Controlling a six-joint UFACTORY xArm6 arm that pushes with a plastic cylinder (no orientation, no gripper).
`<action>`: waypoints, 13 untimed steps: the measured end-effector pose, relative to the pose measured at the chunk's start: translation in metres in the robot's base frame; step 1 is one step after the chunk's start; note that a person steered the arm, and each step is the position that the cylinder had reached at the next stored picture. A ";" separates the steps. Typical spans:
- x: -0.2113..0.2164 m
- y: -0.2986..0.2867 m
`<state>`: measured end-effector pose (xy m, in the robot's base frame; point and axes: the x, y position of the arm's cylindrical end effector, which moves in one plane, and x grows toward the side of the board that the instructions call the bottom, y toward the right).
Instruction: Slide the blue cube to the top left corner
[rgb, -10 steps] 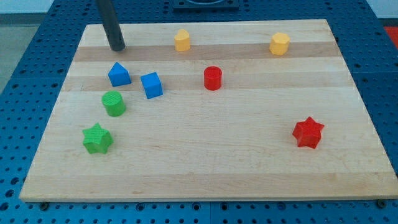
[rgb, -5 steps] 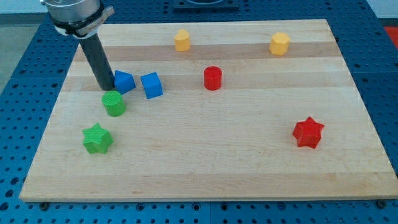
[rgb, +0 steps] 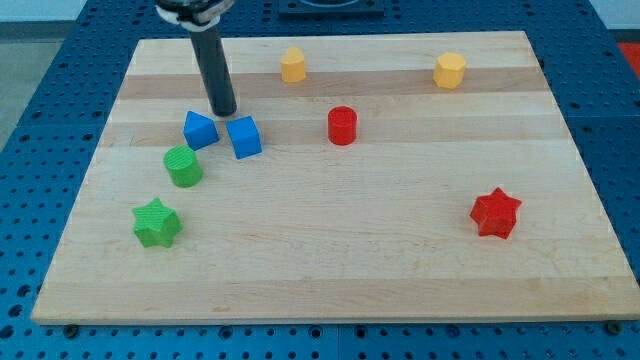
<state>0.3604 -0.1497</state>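
The blue cube (rgb: 244, 137) sits on the wooden board (rgb: 330, 250) left of centre. A second blue block (rgb: 200, 130), wedge-like in shape, lies just to its left, close beside it. My tip (rgb: 224, 112) rests on the board just above the gap between these two blue blocks, a little above and left of the cube, not clearly touching either. The board's top left corner (rgb: 145, 50) lies further up and left of the tip.
A green cylinder (rgb: 183, 166) and a green star (rgb: 156, 223) lie below the blue blocks. A red cylinder (rgb: 342, 126) is right of the cube. Two yellow blocks (rgb: 293, 65) (rgb: 449, 71) sit near the top edge. A red star (rgb: 495, 213) is at the right.
My tip went down to the left of the wedge-like blue block, nudged it slightly right, then moved up and right to above the two blue blocks. The cube has not moved.
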 end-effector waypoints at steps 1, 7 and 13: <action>0.033 -0.017; 0.096 0.071; -0.061 0.006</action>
<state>0.2991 -0.1440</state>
